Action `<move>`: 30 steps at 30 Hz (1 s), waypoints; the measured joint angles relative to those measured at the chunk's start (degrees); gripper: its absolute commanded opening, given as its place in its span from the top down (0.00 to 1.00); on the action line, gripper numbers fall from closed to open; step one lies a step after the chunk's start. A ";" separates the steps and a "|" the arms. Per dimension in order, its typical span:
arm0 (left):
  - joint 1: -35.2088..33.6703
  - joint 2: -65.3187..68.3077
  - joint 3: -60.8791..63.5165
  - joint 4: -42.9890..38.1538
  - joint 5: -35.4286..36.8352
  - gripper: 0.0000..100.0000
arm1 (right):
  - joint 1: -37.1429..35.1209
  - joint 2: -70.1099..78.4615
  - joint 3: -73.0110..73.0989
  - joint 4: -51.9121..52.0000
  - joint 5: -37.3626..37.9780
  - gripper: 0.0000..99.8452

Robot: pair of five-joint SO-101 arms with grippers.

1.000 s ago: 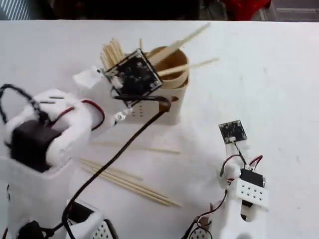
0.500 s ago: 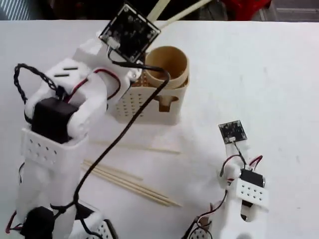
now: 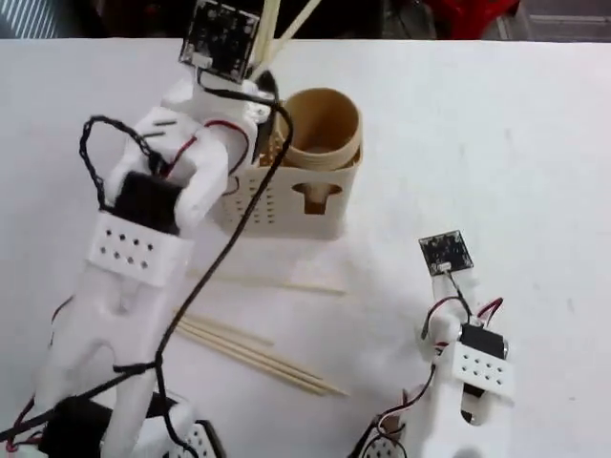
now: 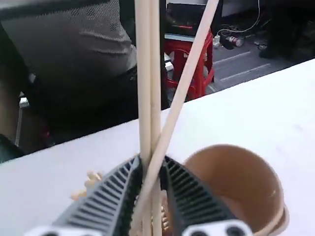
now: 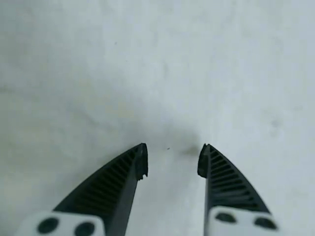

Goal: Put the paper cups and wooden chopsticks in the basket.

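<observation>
Left tool (image 4: 150, 172) is hanging over the basket (image 3: 286, 205) at upper left-centre of the high view. Its jaws are clamping tight on the held chopsticks (image 4: 147, 73), a few sticks pointing up and away past the tabletop's far edge. Paper cups (image 3: 320, 124) are sitting nested in the basket's right part, just beside and below this tool. Loose chopsticks (image 3: 253, 348) are lying on the tabletop (image 3: 516, 124) at lower centre, well apart from both tools. Right tool (image 5: 172, 162) is hovering over bare tabletop at lower right, jaws parted, gripping nothing.
</observation>
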State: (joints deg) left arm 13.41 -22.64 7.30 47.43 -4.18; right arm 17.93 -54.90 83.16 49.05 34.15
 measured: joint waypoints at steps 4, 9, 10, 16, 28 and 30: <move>-0.18 -3.34 10.29 -6.51 3.25 0.98 | 0.00 0.00 0.00 0.00 0.00 0.82; -1.93 -3.87 19.43 -15.12 4.22 0.98 | 0.00 0.00 0.00 0.00 0.00 0.82; -2.11 -3.87 20.48 -15.74 4.66 0.98 | 0.00 0.00 0.00 0.00 0.00 0.82; -2.20 -3.87 24.97 -17.23 10.29 0.98 | 0.00 0.00 0.00 0.00 0.00 0.82; -2.81 -4.31 26.99 -16.70 11.69 0.98 | 0.00 0.00 0.00 -0.09 0.00 0.82; -2.81 -4.31 26.81 -14.95 11.16 0.98 | 0.00 0.00 0.00 -0.09 0.00 0.82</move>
State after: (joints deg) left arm 10.59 -26.95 34.11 32.48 6.99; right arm 17.93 -54.90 83.16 48.97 34.15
